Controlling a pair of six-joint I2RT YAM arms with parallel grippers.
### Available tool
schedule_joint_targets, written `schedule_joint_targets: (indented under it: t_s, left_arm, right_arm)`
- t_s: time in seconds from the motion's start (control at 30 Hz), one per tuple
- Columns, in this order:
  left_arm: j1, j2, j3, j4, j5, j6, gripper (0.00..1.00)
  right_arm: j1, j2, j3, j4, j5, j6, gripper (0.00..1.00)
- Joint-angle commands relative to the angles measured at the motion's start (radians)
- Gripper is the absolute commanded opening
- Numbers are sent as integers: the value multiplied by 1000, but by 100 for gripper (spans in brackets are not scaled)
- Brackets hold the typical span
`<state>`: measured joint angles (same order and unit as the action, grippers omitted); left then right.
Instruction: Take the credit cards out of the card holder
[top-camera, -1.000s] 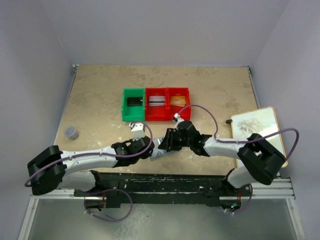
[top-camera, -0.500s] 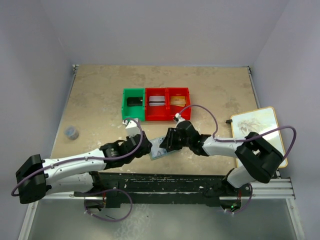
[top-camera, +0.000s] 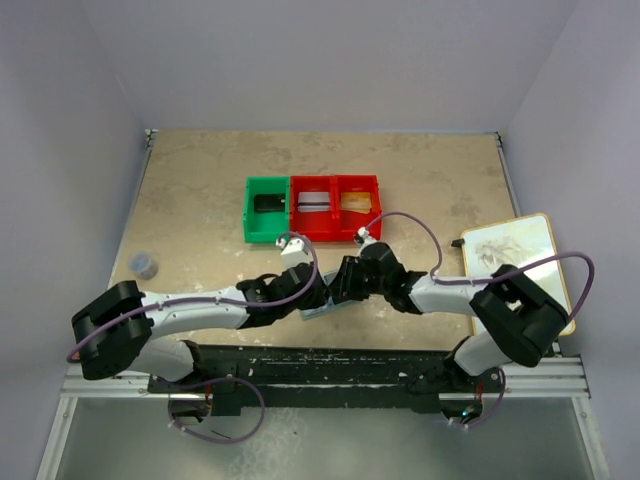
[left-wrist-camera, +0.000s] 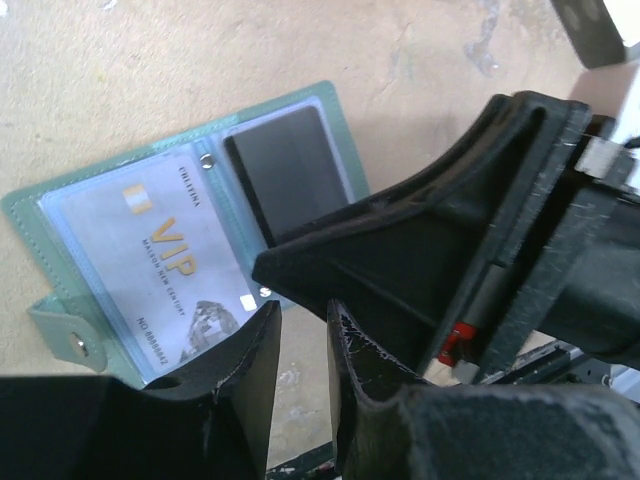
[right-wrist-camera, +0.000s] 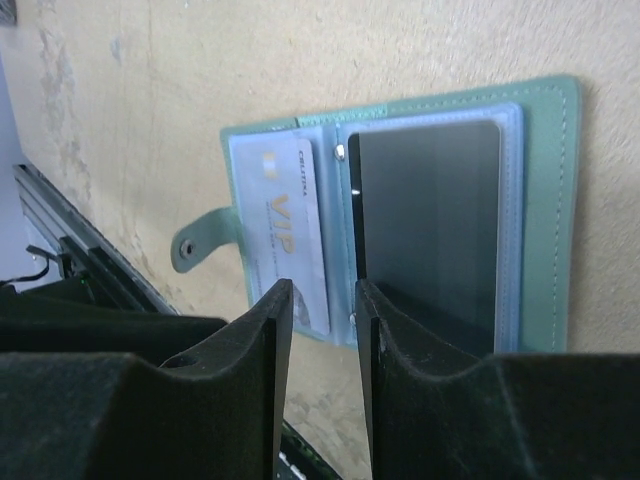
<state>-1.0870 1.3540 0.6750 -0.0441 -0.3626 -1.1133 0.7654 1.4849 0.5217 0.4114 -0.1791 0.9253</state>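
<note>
The card holder (right-wrist-camera: 545, 215) lies open and flat on the table, its snap tab (right-wrist-camera: 200, 245) sticking out. One clear sleeve holds a pale VIP card (left-wrist-camera: 160, 260), the other a black card (right-wrist-camera: 430, 220). In the top view the holder (top-camera: 320, 310) shows only as a sliver under both grippers. My left gripper (left-wrist-camera: 303, 305) hovers at the holder's near edge, open by a narrow gap with nothing in it. My right gripper (right-wrist-camera: 323, 285) is just above the fold between the two cards, also open and holding nothing. The two grippers (top-camera: 312, 295) (top-camera: 340, 285) nearly touch.
A green bin (top-camera: 267, 210) and a double red bin (top-camera: 335, 207) stand behind the holder, each with something inside. A framed picture board (top-camera: 520, 265) lies at the right edge. A small grey object (top-camera: 143, 264) sits at the left. The metal rail (top-camera: 380, 360) runs along the near edge.
My left gripper opened, drew back to the left, then came forward again to the holder. My right gripper narrowed a little and stayed over the holder, which barely moved.
</note>
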Motion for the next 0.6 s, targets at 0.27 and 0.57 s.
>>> schedule_joint_targets:
  t_s: [0.27, 0.57]
  left_arm:
    - [11, -58, -151, 25, -78, -69, 26]
    - [13, -33, -188, 34, -109, -102, 20]
  right_arm:
    - [-3, 25, -21, 115, -81, 8, 34]
    - [-3, 82, 1, 134, -97, -9, 30]
